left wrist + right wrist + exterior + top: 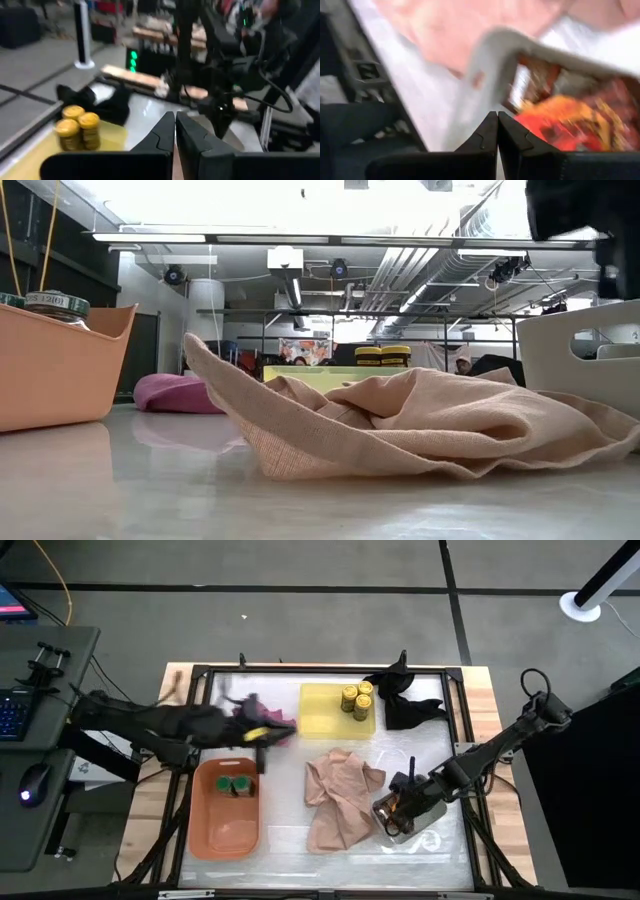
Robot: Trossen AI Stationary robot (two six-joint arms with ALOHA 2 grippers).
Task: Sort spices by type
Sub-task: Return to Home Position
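Observation:
Several yellow-lidded jars (356, 700) stand side by side in the yellow tray (322, 710); they also show in the left wrist view (77, 127). Green-lidded jars (238, 783) sit in the orange tray (225, 830). Orange-red packets (560, 120) lie in the grey tray (408, 825). My left gripper (285, 729) is shut and hovers over the pink cloth (250, 705), its fingers (165, 131) empty. My right gripper (392, 808) is shut at the grey tray's rim (490, 55), beside the packets. My right gripper has its shut fingertips (490, 131) close to the grey tray's rim and the packets. Whether they touch either one I cannot tell. My left gripper touches nothing.
A tan cloth (340, 798) lies crumpled mid-table between the orange and grey trays. A black cloth (408, 700) lies at the far right, next to the yellow tray. A small yellow thing (262, 733) shows on the left gripper.

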